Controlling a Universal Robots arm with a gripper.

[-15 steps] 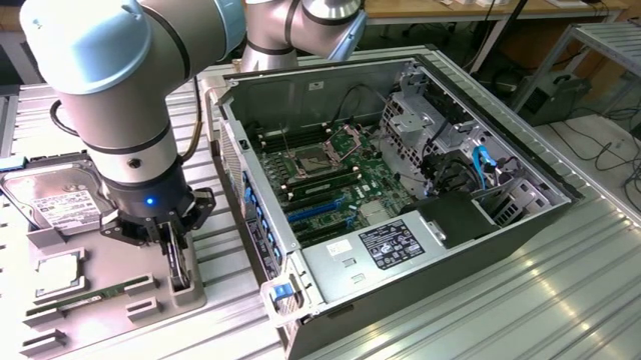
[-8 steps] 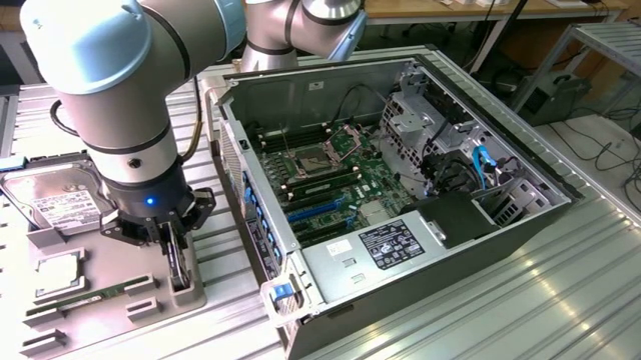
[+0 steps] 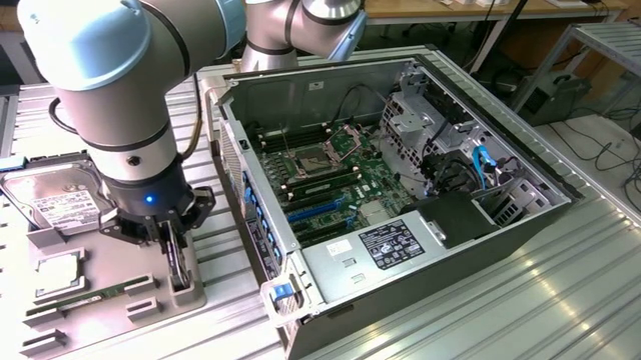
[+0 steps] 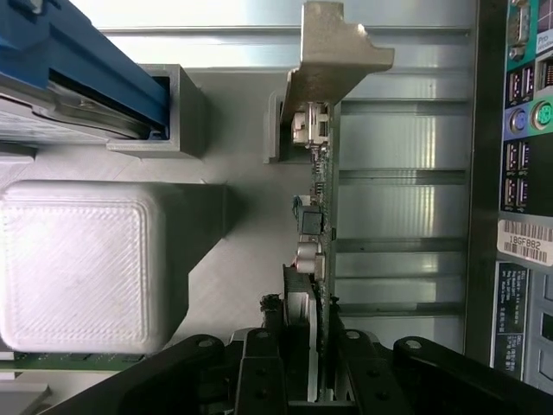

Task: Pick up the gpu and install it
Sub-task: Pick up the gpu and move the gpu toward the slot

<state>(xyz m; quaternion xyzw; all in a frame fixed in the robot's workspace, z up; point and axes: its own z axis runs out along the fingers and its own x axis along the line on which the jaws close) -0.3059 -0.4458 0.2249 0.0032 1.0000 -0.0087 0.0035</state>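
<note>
- The gripper [image 3: 168,244] hangs straight down over a grey tray [image 3: 110,247] on the exterior view's left, beside an open computer case [image 3: 501,247]
- The gpu [image 3: 182,276] stands on its edge at the tray's corner nearest the case, and from here looks like a thin dark strip under the gripper
- The wrist view looks along the gpu [image 4: 321,216] edge-on: green board, small parts on one face, and a silver bracket [image 4: 333,52] at the far end
- There the gripper [image 4: 313,380] has its black fingers [image 4: 259,367] on either side of the board, with the jaws pinching it
- The gpu has not left its holder and still sits in it, as the exterior view makes plain
- The exterior view shows the rest of the tray: a hard drive [image 3: 55,199], a processor chip [image 3: 60,271] and a memory stick [image 3: 88,297]
- It also shows the motherboard [image 3: 341,180] lying bare inside the case
- The wrist view adds the case's back ports [image 4: 523,130], a barcode label [image 4: 524,244] and a white ribbed block [image 4: 78,259] on the tray
</note>
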